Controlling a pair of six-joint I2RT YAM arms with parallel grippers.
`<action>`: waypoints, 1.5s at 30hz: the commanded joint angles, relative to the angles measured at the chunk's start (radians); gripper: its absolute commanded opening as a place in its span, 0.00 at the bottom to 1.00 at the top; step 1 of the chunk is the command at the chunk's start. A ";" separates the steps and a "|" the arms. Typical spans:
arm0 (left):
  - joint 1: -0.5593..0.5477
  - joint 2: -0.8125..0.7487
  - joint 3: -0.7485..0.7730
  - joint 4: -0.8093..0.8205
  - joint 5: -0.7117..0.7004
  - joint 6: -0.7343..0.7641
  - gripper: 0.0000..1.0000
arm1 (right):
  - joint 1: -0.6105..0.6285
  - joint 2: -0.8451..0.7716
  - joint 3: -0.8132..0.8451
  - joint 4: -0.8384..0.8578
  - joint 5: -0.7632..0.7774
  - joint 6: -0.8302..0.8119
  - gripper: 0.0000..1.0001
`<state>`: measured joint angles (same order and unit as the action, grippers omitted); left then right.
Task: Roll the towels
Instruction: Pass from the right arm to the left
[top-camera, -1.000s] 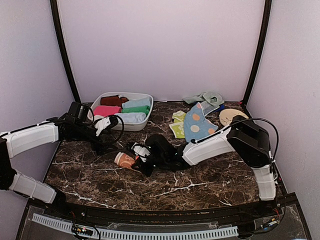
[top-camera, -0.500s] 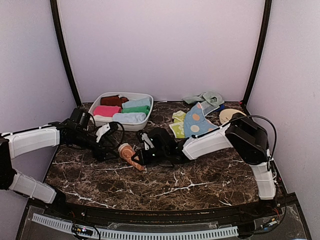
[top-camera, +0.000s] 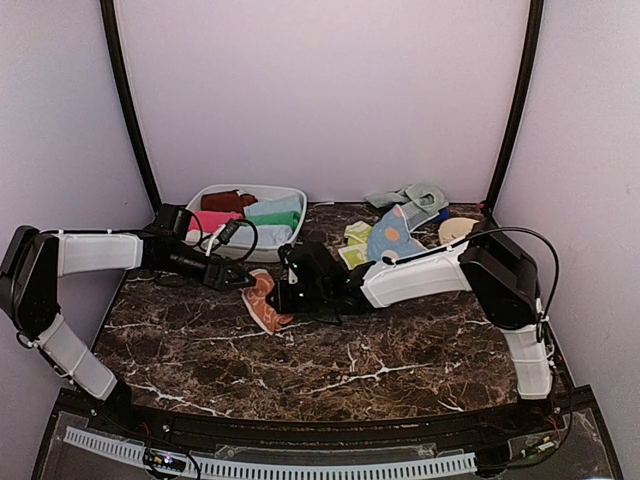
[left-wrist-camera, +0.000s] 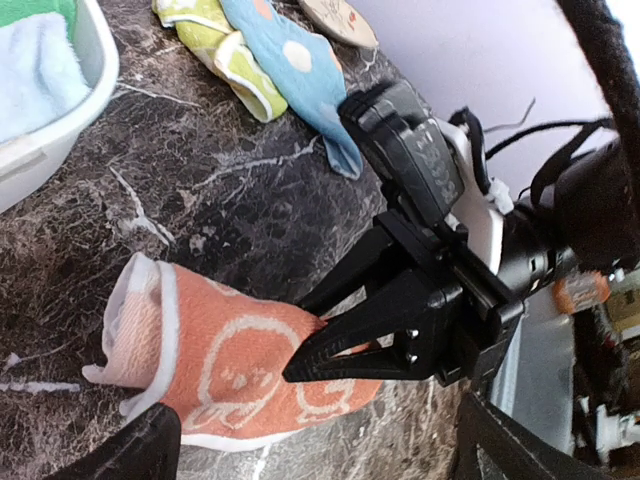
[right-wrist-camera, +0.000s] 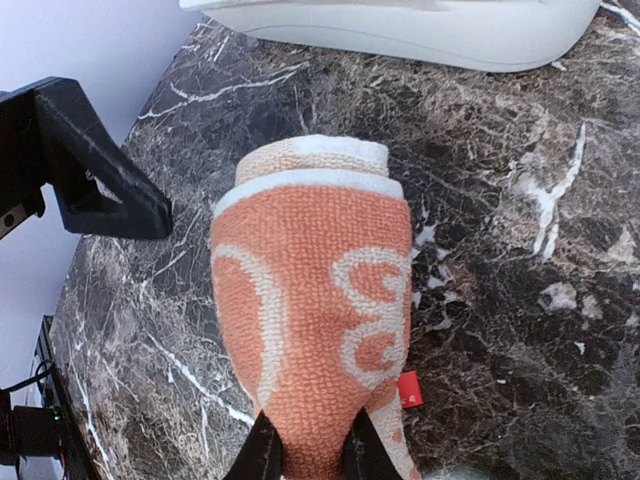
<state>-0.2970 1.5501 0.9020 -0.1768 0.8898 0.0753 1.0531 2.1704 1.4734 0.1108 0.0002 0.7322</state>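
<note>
Moved: peach-orange towel (top-camera: 263, 303), rolled, now held nearer the white tub (top-camera: 283, 246).
Right tool (right-wrist-camera: 305, 455): nearly closed, pinching the roll's end.
Left tool (top-camera: 235, 280): wide open, empty, beside it.
Done: this roll, held by the right tool.
Left: light-blue spotted towel (top-camera: 395, 243), yellow-green towel (top-camera: 355, 258), mint towel (top-camera: 415, 193) unrolled, back right.

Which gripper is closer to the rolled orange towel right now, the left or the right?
Right. The right gripper is clamped on one end of the orange towel. The left gripper hangs open beside the towel's other end, with no grip on it.
</note>
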 joint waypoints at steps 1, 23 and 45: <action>0.041 0.005 0.030 0.141 0.166 -0.273 0.99 | 0.011 -0.070 0.038 0.053 0.097 0.011 0.00; 0.048 -0.013 0.024 0.193 0.207 -0.438 0.86 | 0.054 -0.072 0.118 0.220 0.209 -0.049 0.00; 0.288 -0.154 0.108 -0.083 0.149 -0.213 0.79 | 0.031 -0.152 -0.014 0.229 0.235 -0.059 0.00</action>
<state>-0.0692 1.4765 0.9817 -0.0692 1.1137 -0.3069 1.0946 2.0880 1.4868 0.3866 0.1375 0.7261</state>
